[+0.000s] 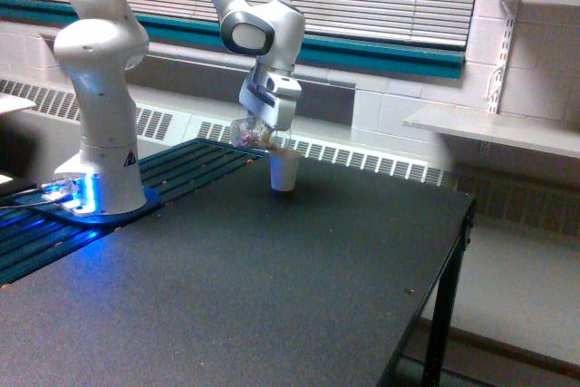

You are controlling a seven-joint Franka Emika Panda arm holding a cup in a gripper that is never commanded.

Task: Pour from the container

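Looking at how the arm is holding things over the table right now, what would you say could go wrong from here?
1. The small clear plastic cup of mixed-colour bits, tilted in the hand, sits mostly to the exterior view's left of the small white paper cup; bits may miss its narrow mouth and scatter on the black table.
2. The clear cup hangs close above the white cup's rim; further tipping could knock the white cup over.

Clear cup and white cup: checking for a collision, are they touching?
Cannot tell. In the exterior view the tilted clear cup overlaps the white cup rim; no gap or contact shows plainly.

We note soft, even indoor light, slight overall blur, and blue glow at the arm base (80,195) on the exterior view's left.
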